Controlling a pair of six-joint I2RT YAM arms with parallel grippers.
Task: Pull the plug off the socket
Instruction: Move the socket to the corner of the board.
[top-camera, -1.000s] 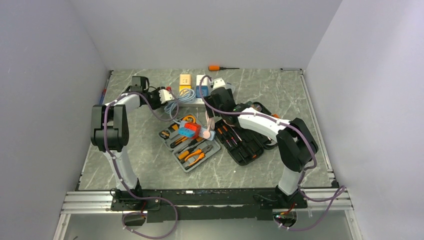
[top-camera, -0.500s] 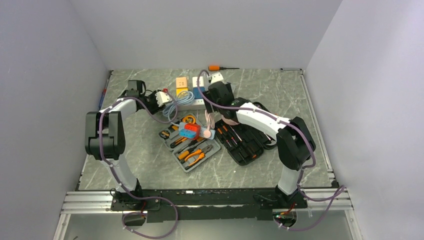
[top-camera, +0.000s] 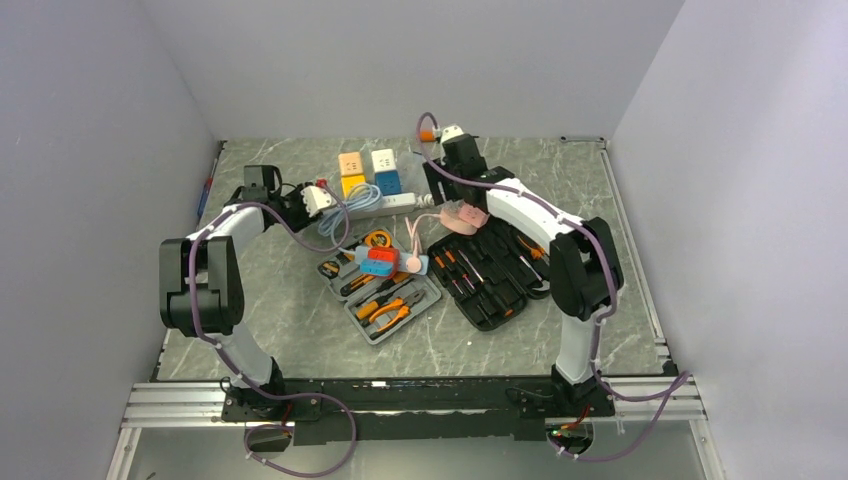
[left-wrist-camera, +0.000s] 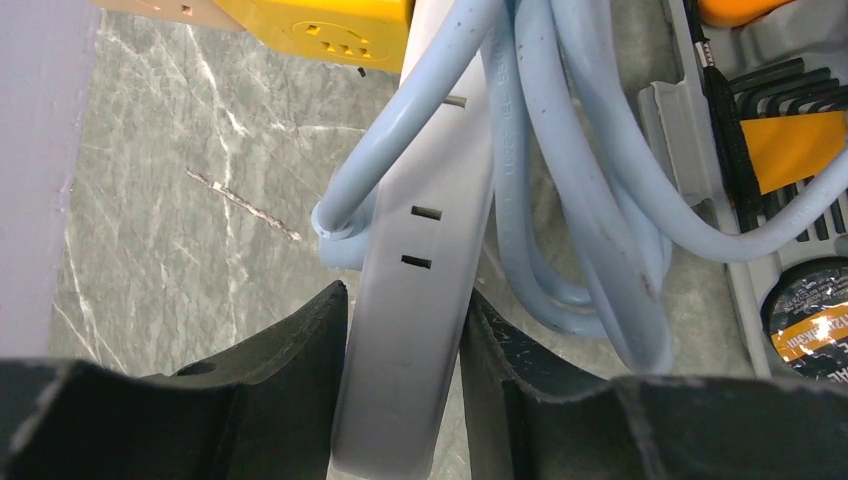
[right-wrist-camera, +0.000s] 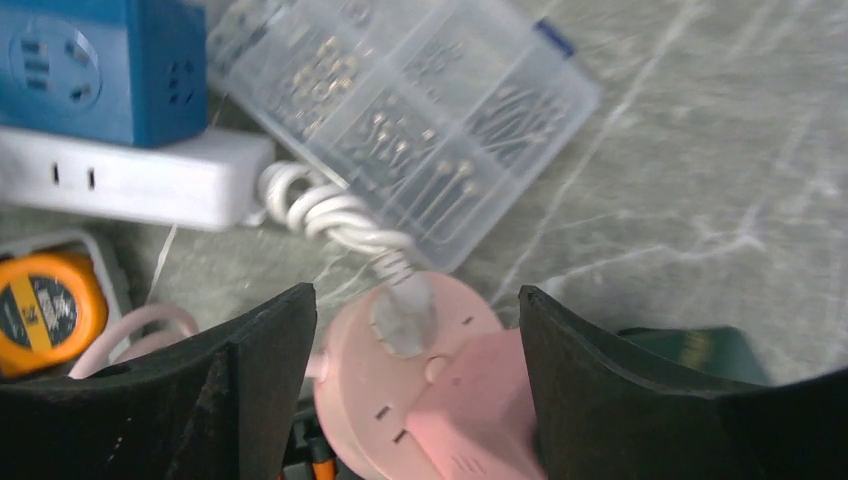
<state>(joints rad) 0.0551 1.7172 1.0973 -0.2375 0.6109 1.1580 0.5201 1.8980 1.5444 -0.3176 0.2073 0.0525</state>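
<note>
Left end effector (left-wrist-camera: 405, 300) clamps socket (left-wrist-camera: 420, 235) beside blue cord (left-wrist-camera: 565, 200); right end effector (right-wrist-camera: 415, 300) gapes over pink disc (right-wrist-camera: 385, 395).

Top cam sits high behind the arm bases, tilted down over the whole marble table (top-camera: 300, 330), back wall at 12 o'clock. Left wrist cam is super close, looking past the left gripper (left-wrist-camera: 405, 300) along the white power strip (left-wrist-camera: 420, 260), yellow cube outlet (left-wrist-camera: 330, 25) at 12. Right wrist cam hangs low over the table, right gripper (right-wrist-camera: 415, 295) at 6, blue cube outlet (right-wrist-camera: 100, 60) at 10. Both wrist views seem to catch that same strip, and the top view shows both cubes.
</note>
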